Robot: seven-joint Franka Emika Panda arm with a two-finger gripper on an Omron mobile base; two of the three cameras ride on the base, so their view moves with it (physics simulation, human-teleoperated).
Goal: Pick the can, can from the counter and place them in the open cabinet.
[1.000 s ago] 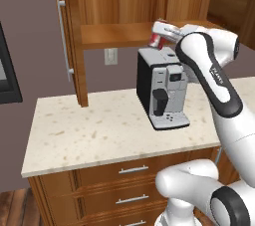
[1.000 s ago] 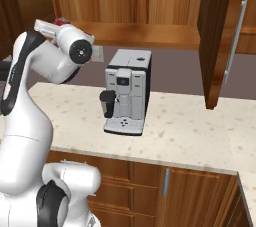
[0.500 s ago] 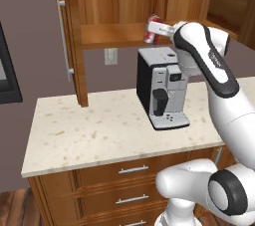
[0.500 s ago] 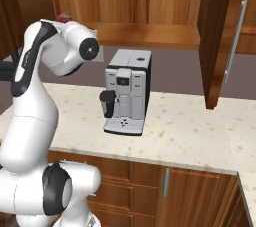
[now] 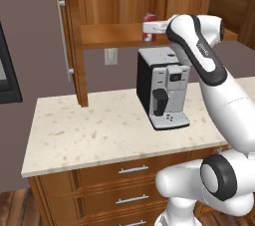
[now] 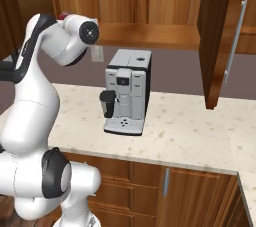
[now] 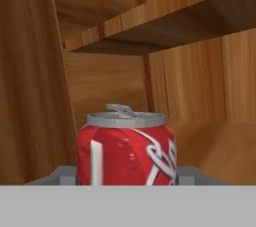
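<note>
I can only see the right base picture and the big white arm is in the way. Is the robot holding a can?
Observer: Yes. In the hand view a red can with white markings sits right between the gripper's tips.
Operator: Where is it?
Observer: In the left base view the can is at the open cabinet's shelf, above the coffee machine.
Operator: Is it standing up?
Observer: Yes, the hand view shows its silver top and pull tab facing up.
</note>
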